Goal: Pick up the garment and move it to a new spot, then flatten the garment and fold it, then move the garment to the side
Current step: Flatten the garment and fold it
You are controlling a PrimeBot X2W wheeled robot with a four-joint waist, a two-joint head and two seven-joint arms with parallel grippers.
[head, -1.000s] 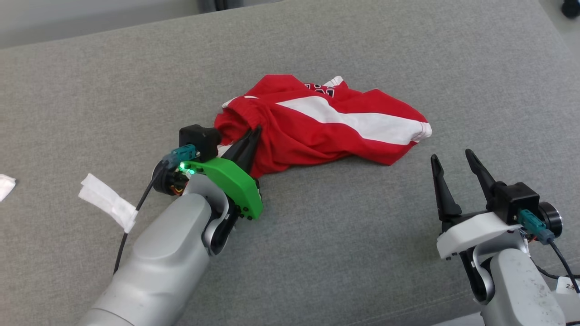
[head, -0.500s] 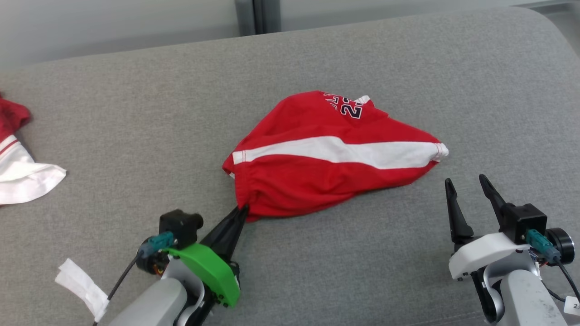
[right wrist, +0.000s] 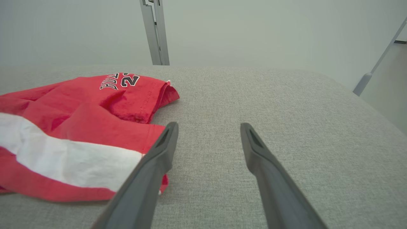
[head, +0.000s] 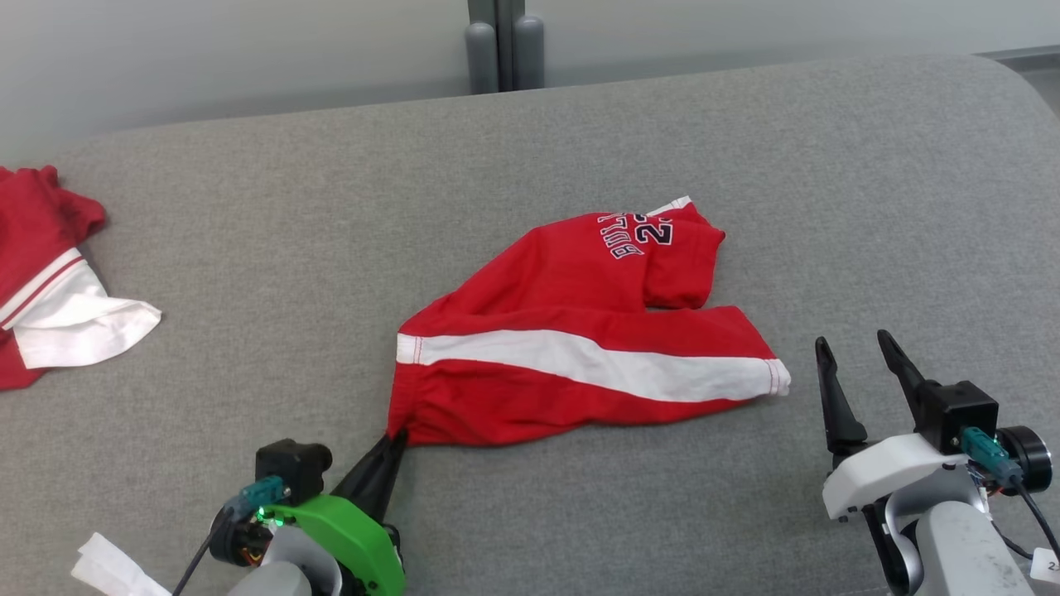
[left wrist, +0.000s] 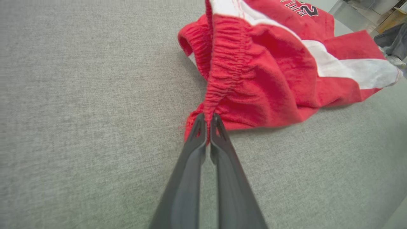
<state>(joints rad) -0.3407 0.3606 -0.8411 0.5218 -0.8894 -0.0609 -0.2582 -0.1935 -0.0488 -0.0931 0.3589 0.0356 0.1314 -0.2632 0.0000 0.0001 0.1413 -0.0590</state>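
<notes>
Red shorts (head: 571, 356), waistband corner pinched in our left gripper (head: 396, 437), lying beyond its tips. Our right gripper (head: 852, 339), spread, sits just beside the leg hem; bare grey cushion (head: 911, 207) ahead of it.

I count two garments: the shorts (head: 580, 356) and a second piece (head: 50, 281). My left gripper (head: 397, 435) and right gripper (head: 853, 341) make two. There's one white scrap (head: 108, 571).
</notes>
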